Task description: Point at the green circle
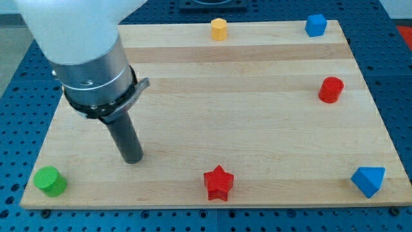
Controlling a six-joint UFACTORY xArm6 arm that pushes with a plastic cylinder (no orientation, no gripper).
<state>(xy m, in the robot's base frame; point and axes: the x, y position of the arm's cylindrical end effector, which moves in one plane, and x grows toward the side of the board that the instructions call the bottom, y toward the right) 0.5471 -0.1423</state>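
The green circle (50, 181) is a short green cylinder at the bottom left corner of the wooden board (257, 96). My tip (133, 159) is the lower end of the dark rod, resting on the board to the right of the green circle and slightly above it, about two block widths away. It touches no block. The arm's white and silver body fills the view's top left.
A red star (218, 183) lies at the bottom centre. A blue triangular block (369, 180) sits at the bottom right. A red cylinder (331, 89) is at the right edge. A yellow hexagon block (219, 29) and a blue block (315, 25) sit along the top edge.
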